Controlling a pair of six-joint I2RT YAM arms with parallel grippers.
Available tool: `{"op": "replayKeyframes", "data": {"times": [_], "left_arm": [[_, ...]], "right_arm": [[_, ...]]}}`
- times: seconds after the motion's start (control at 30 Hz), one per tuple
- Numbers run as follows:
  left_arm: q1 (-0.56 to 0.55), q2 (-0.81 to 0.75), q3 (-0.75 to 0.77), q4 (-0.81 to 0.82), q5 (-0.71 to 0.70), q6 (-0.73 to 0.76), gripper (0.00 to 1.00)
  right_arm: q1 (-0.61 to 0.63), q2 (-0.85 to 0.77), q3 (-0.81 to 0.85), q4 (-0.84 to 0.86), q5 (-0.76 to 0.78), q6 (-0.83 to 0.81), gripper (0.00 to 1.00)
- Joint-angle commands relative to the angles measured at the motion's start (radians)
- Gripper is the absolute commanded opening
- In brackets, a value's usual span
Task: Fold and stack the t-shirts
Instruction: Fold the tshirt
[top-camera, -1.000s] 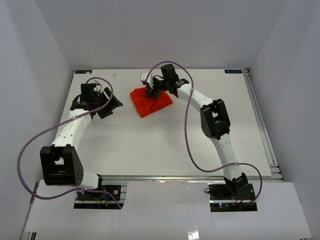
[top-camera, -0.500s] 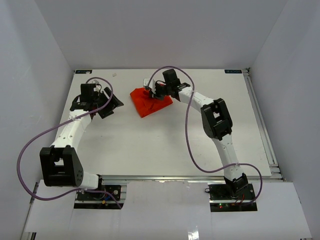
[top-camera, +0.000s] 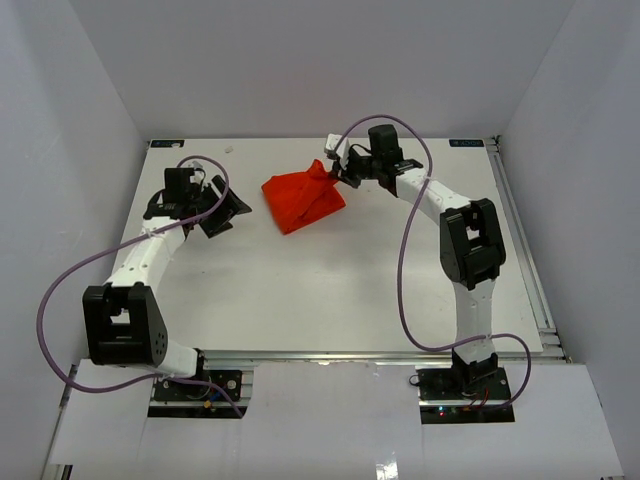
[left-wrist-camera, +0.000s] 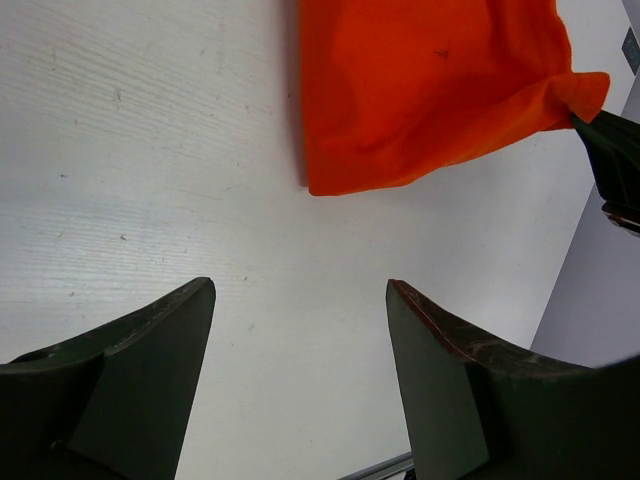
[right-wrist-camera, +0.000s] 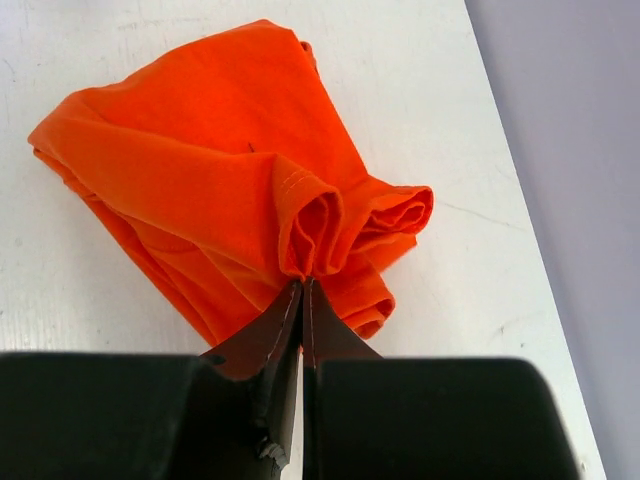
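Top external, right arm outstretched, right jaws pinching t-shirt, left jaws spread.

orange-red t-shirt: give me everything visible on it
The bright orange-red soft fabric t-shirt is plain, with no print. It is roughly folded into a layered bundle with a stitched hem showing. It lies on the white table toward the far edge. One bunched corner is drawn out to a point and pinched in the shut right end effector. The open left end effector sits apart from it, not touching.
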Motion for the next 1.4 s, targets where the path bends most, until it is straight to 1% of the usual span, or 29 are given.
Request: {"op": "replayKeyframes", "data": {"times": [0.0, 0.1, 0.2, 0.23, 0.3, 0.33, 0.37, 0.4, 0.53, 0.6, 0.63, 0.67, 0.73, 0.77, 0.83, 0.87, 0.9, 0.93, 0.97, 1.0, 1.03, 1.07, 1.1, 1.13, 1.2, 1.23, 1.27, 1.37], "left_arm": [[0.005, -0.001, 0.007, 0.024, 0.031, -0.001, 0.81], [0.005, 0.01, 0.013, 0.026, 0.041, 0.007, 0.81], [0.005, 0.022, 0.02, 0.024, 0.055, 0.009, 0.81], [0.005, 0.023, 0.024, 0.026, 0.057, 0.009, 0.81], [0.005, 0.03, 0.028, 0.024, 0.061, 0.013, 0.81], [0.005, 0.031, 0.033, 0.024, 0.063, 0.015, 0.81], [0.005, 0.033, 0.034, 0.026, 0.063, 0.019, 0.81], [0.005, 0.036, 0.04, 0.024, 0.067, 0.021, 0.81], [0.005, 0.056, 0.059, 0.032, 0.095, 0.03, 0.81], [0.004, 0.068, 0.065, 0.055, 0.12, 0.035, 0.81], [0.002, 0.083, 0.073, 0.067, 0.138, 0.036, 0.81], [-0.001, 0.092, 0.08, 0.081, 0.173, 0.039, 0.81], [-0.013, 0.118, 0.115, 0.108, 0.207, 0.042, 0.8], [-0.021, 0.154, 0.134, 0.124, 0.241, 0.047, 0.8], [-0.045, 0.194, 0.201, 0.138, 0.265, 0.062, 0.8], [-0.054, 0.244, 0.226, 0.139, 0.284, 0.067, 0.8], [-0.063, 0.269, 0.252, 0.139, 0.291, 0.073, 0.8], [-0.077, 0.293, 0.275, 0.139, 0.296, 0.087, 0.8], [-0.085, 0.338, 0.312, 0.139, 0.301, 0.087, 0.8], [-0.09, 0.355, 0.326, 0.141, 0.305, 0.09, 0.8], [-0.1, 0.369, 0.336, 0.141, 0.301, 0.093, 0.8], [-0.103, 0.379, 0.349, 0.144, 0.295, 0.096, 0.8], [-0.106, 0.385, 0.349, 0.148, 0.284, 0.095, 0.8], [-0.111, 0.387, 0.347, 0.153, 0.279, 0.096, 0.8], [-0.111, 0.384, 0.34, 0.158, 0.272, 0.098, 0.8], [-0.111, 0.382, 0.337, 0.158, 0.27, 0.098, 0.8], [-0.113, 0.381, 0.332, 0.158, 0.267, 0.099, 0.8], [-0.114, 0.373, 0.31, 0.162, 0.262, 0.107, 0.8]], "right_arm": [[-0.02, -0.046, -0.046, 0.044, -0.025, 0.036, 0.06], [-0.036, -0.056, -0.083, 0.044, -0.033, 0.059, 0.07], [-0.05, -0.066, -0.124, 0.049, -0.039, 0.075, 0.11], [-0.051, -0.073, -0.137, 0.049, -0.037, 0.078, 0.18], [-0.056, -0.084, -0.181, 0.05, -0.034, 0.076, 0.24], [-0.057, -0.099, -0.197, 0.05, -0.033, 0.075, 0.29], [-0.06, -0.108, -0.213, 0.052, -0.033, 0.075, 0.31], [-0.066, -0.128, -0.247, 0.052, -0.031, 0.075, 0.31], [-0.096, -0.179, -0.293, 0.052, -0.03, 0.111, 0.31], [-0.111, -0.197, -0.29, 0.052, -0.069, 0.147, 0.31], [-0.113, -0.21, -0.267, 0.046, -0.089, 0.158, 0.31], [-0.111, -0.21, -0.246, 0.001, -0.135, 0.17, 0.3], [-0.106, -0.195, -0.205, -0.022, -0.197, 0.245, 0.3], [-0.096, -0.182, -0.156, -0.055, -0.236, 0.275, 0.3], [-0.076, -0.133, -0.1, -0.088, -0.244, 0.377, 0.32], [-0.061, -0.115, -0.061, -0.093, -0.22, 0.423, 0.35], [-0.057, -0.08, -0.047, -0.074, -0.215, 0.534, 0.47], [-0.054, -0.061, -0.036, -0.053, -0.168, 0.606, 0.5], [-0.056, -0.035, 0.025, -0.042, -0.151, 0.663, 0.52], [-0.056, 0.032, 0.082, -0.051, -0.139, 0.694, 0.54], [-0.057, 0.072, 0.149, -0.109, -0.105, 0.728, 0.57], [-0.057, 0.115, 0.22, -0.137, -0.076, 0.754, 0.57], [-0.056, 0.202, 0.369, -0.164, -0.044, 0.801, 0.58], [-0.057, 0.242, 0.441, -0.216, 0.008, 0.854, 0.58], [-0.056, 0.313, 0.536, -0.228, 0.039, 0.888, 0.58], [-0.057, 0.318, 0.53, -0.197, 0.046, 0.898, 0.58], [-0.056, 0.318, 0.517, -0.182, 0.088, 0.923, 0.59], [-0.057, 0.306, 0.442, -0.107, 0.119, 0.938, 0.6]]}}
